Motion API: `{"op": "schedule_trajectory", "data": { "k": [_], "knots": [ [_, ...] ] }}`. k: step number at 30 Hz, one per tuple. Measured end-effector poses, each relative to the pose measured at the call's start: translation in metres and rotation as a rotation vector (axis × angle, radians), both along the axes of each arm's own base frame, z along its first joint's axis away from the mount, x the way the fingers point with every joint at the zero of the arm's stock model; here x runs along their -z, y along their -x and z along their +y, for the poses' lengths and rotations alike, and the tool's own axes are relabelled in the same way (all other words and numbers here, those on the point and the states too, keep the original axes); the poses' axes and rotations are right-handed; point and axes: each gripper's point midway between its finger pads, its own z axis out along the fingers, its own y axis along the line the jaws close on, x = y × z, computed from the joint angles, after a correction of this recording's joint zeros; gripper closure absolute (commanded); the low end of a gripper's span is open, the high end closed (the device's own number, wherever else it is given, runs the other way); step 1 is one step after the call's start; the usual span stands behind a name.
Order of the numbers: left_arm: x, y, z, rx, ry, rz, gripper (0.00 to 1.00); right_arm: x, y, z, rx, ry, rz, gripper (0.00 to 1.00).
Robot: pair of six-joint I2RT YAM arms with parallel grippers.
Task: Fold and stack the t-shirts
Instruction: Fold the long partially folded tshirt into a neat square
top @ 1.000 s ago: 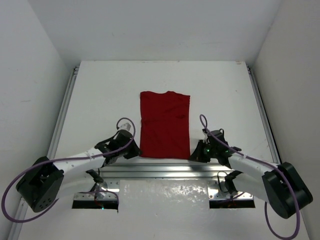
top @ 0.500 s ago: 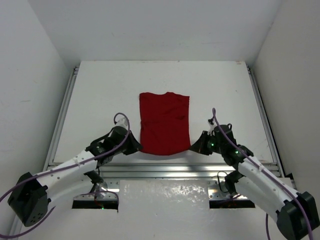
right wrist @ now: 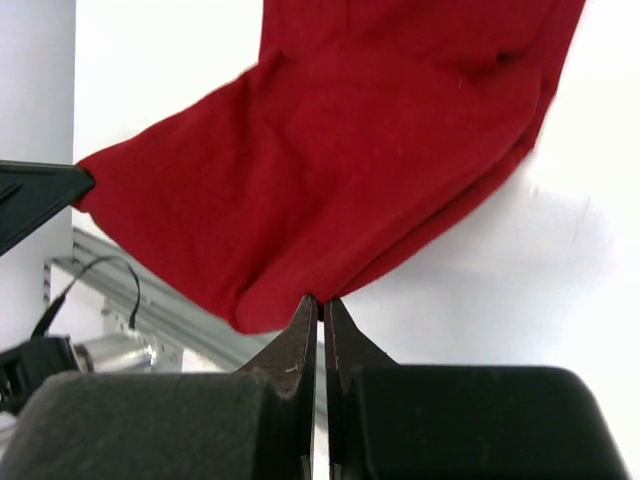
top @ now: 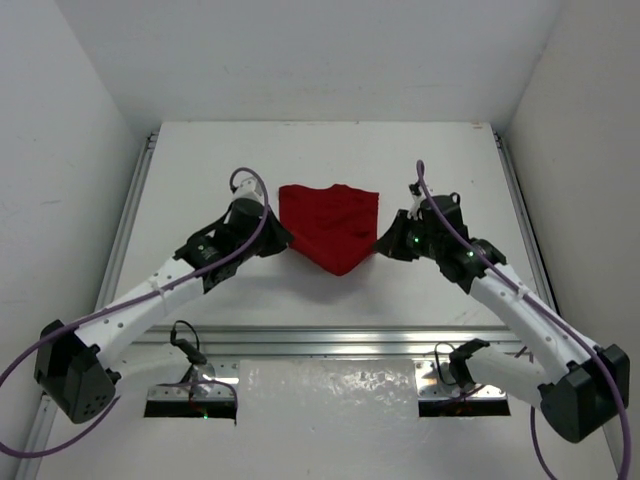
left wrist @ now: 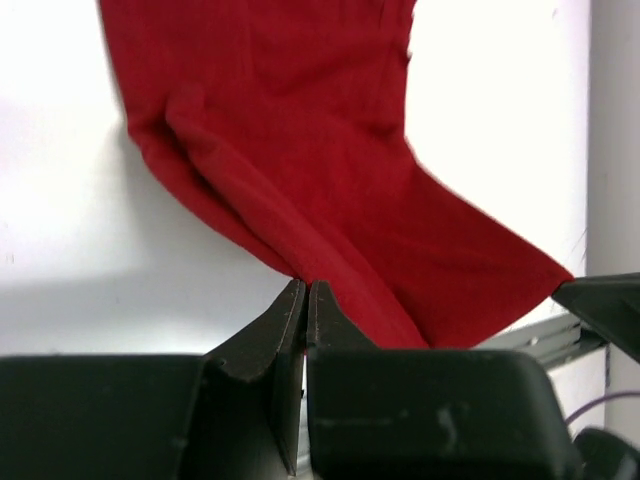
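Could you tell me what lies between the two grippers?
The red t-shirt spans between the left gripper and right gripper, each pinching a corner; the top view shows it.

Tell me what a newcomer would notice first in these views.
The dark red t-shirt in the middle of the white table grabs the eye. Its near edge is raised and sags in a V between the left gripper and the right gripper, each shut on a corner. Its far edge rests on the table.

So the t-shirt (top: 330, 222) sits mid-frame on the table (top: 200, 170), top edge flat, lower edge sagging to a point between the left gripper (top: 285, 243) on its left and the right gripper (top: 378, 245) on its right.
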Motion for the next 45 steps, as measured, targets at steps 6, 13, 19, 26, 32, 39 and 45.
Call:
{"op": "schedule_trajectory", "data": {
  "k": [6,13,19,26,32,39,45],
  "knots": [
    [-0.011,-0.037,0.009,-0.04,0.008,-0.012,1.0,-0.02,-0.041,0.001,0.027,0.043,-0.028,1.0],
    [0.019,-0.073,0.022,-0.077,-0.001,0.077,1.0,-0.018,-0.081,-0.006,0.06,0.077,-0.012,1.0],
    [0.024,-0.107,0.009,-0.056,0.027,0.096,1.0,-0.005,-0.12,-0.018,0.099,0.098,0.031,1.0],
    [0.022,-0.145,0.006,-0.068,0.034,0.089,1.0,-0.004,-0.165,-0.01,0.083,0.121,0.025,1.0],
    [0.022,-0.152,0.008,-0.071,0.032,0.087,1.0,-0.007,-0.171,-0.011,0.078,0.129,0.02,1.0],
    [0.012,-0.158,0.014,-0.08,0.035,0.076,1.0,-0.027,-0.188,-0.012,0.081,0.127,-0.02,1.0],
    [-0.012,-0.174,0.017,-0.083,0.051,0.023,1.0,-0.032,-0.193,-0.013,0.082,0.13,-0.028,1.0]
  ]
}}
